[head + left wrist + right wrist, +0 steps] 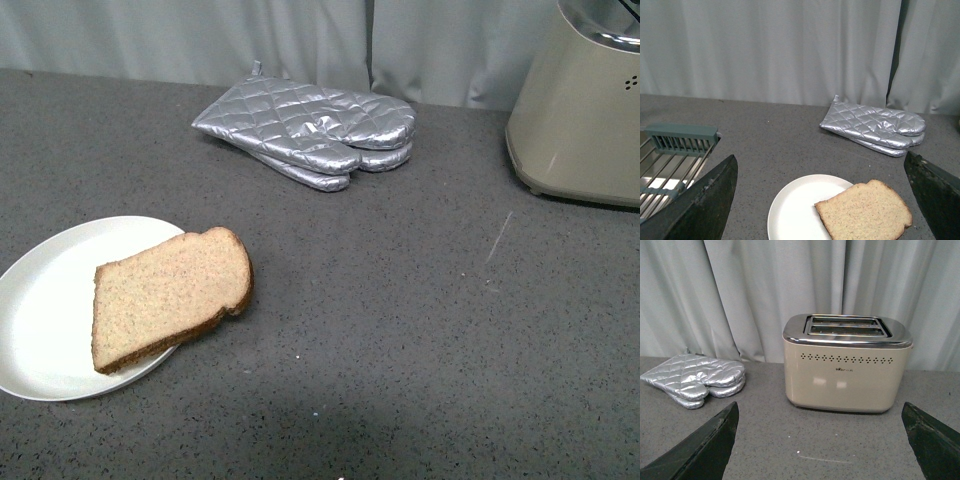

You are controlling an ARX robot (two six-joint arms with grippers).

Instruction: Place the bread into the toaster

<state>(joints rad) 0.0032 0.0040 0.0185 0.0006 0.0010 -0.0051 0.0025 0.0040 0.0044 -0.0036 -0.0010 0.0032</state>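
1. Bread [170, 295] lies on a white plate [40, 320], nearer than the silver mitts [310, 130], overhanging the rim.
2. Toaster [585, 120] stands well right of the mitts, slots up.
3. Left gripper [819, 156] and right gripper [820, 405] both gape, empty.

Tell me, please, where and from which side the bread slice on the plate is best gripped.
Probably the rounded crust end. The bread lies nearly flat, but that end juts past the plate rim on the side toward the toaster, apparently lifted off the counter. Coming low from that side, one jaw could slip under and one over, pinching across its thickness.
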